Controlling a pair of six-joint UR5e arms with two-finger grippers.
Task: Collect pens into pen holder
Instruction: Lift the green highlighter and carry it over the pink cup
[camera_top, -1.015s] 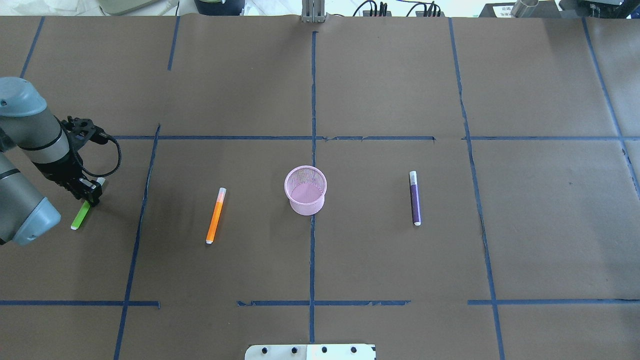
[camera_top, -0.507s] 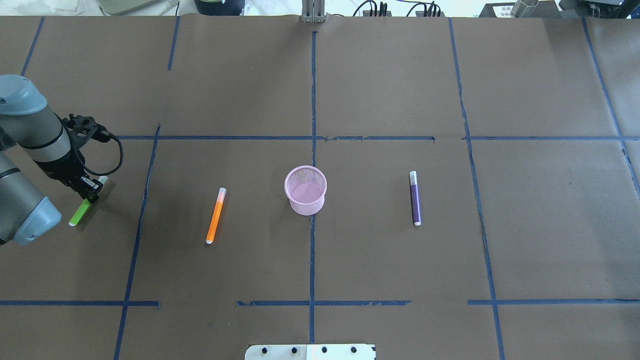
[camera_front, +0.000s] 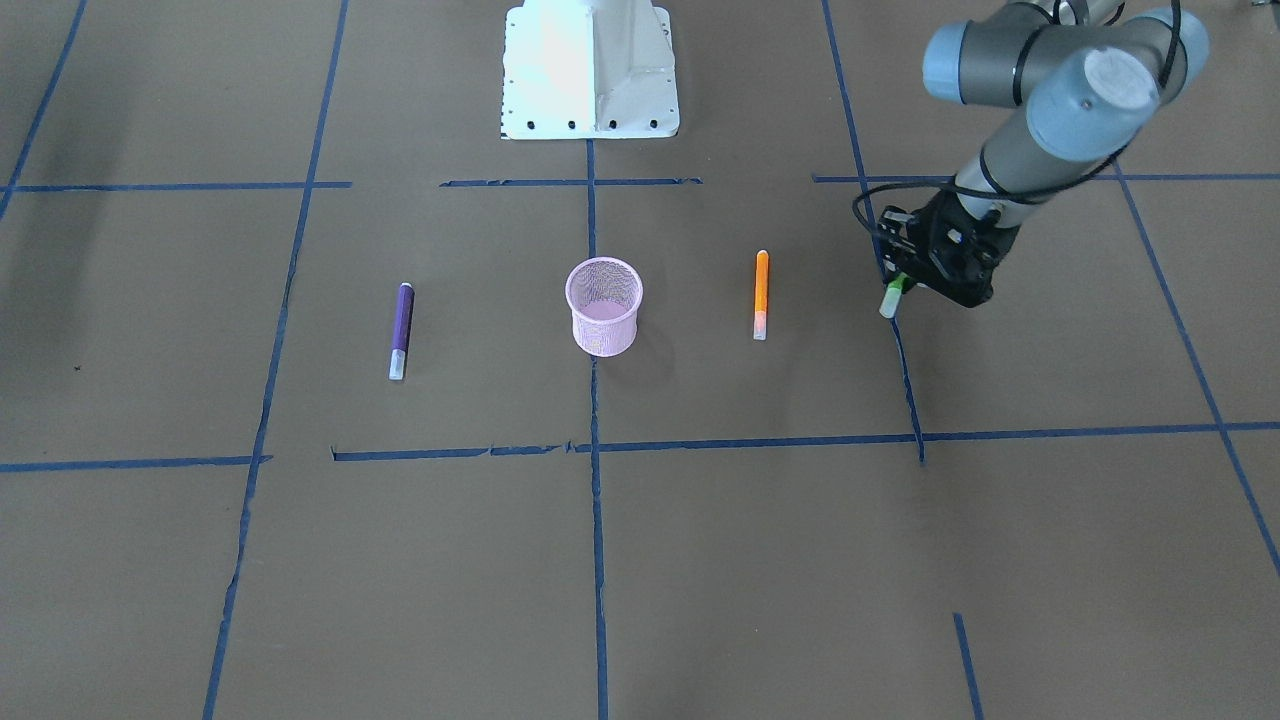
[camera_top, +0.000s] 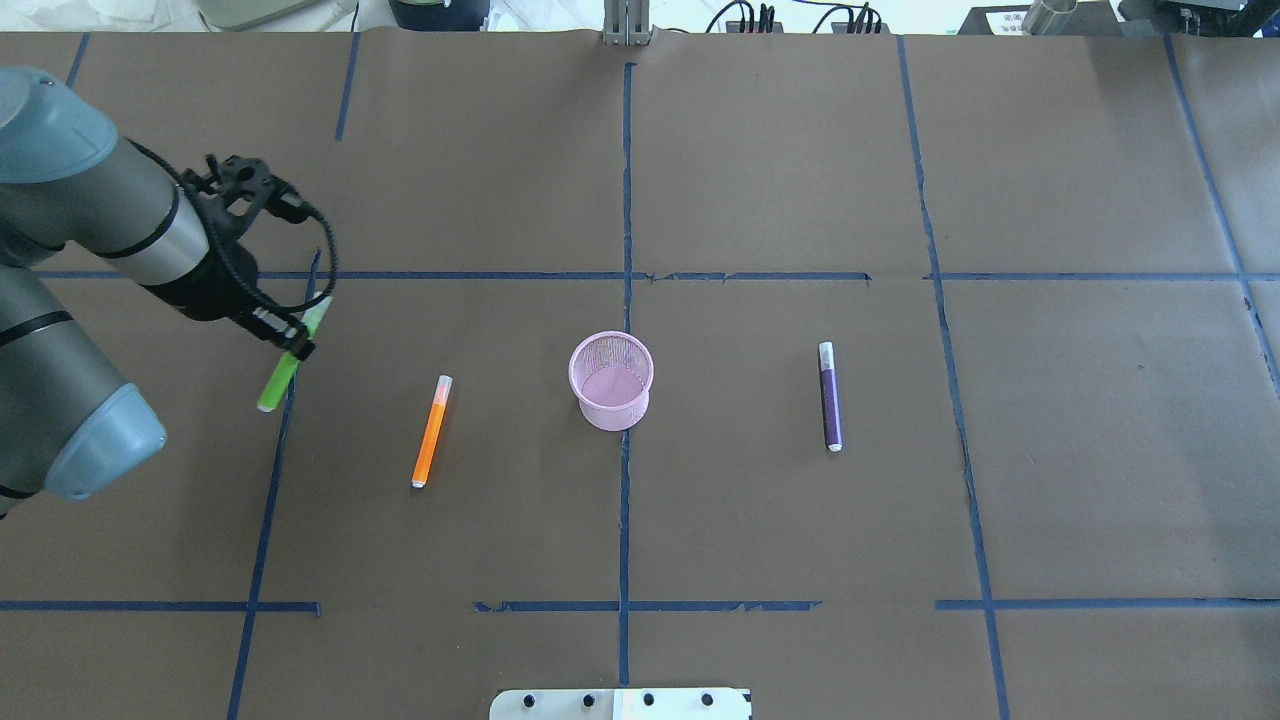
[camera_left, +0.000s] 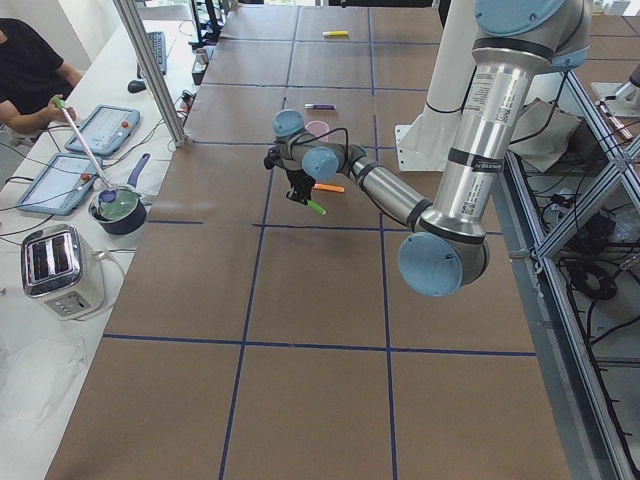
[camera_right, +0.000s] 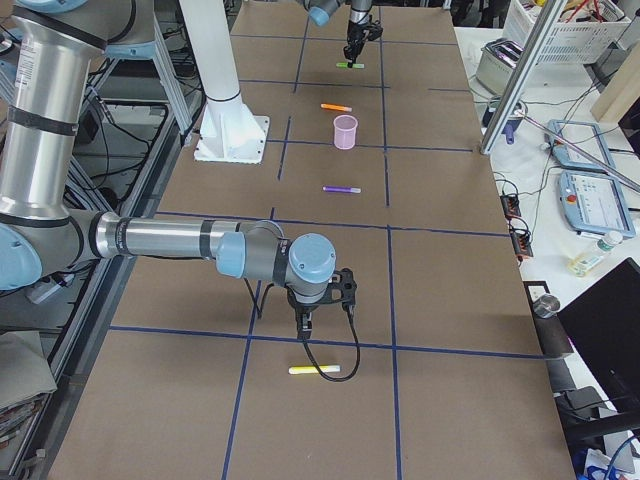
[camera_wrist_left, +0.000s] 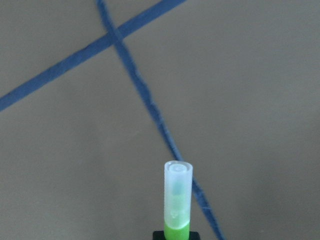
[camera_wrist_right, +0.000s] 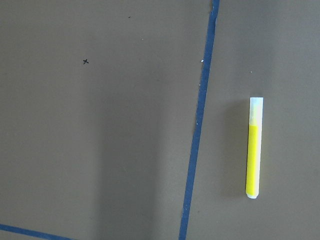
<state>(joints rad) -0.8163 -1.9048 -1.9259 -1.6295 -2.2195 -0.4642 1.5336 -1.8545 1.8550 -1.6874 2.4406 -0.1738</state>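
- L gripper (camera_top: 296, 343) sits over the worktop (camera_top: 760, 540) toward its left end, about midway between the robot-side and operator-side edges. Jaws are pinched narrow on the green pen (camera_top: 274, 385), gripping it partway along the barrel.
- Green pen is slanted in the grip. Its pale clear end points to the operator-side edge and its green end back to the robot-side edge. On the L wrist cam the clear end pokes out ahead of the fingers, w/ blurry brown paper and a blue tape line (camera_wrist_left: 145, 95) beneath. It looks to be off the surface.
- Pen holder (camera_top: 611, 380) stands upright at approx the centre of the worktop, mouth up. I see no pens in it.
- Orange pen (camera_top: 431, 432) lies flat on the left-end side of the holder, between it and the held green pen and touching neither.
- Purple pen (camera_top: 829, 397) lies flat on the right-end side of the holder, well apart from it, pale end toward the operator-side edge.
- R gripper (camera_right: 303, 328) is up off the surface near the right end of the worktop. I only get it from the side cam, so I can't tell whether it's wide or closed.
- A yellow pen (camera_wrist_right: 254, 150) lies flat below the R gripper, not touching it.
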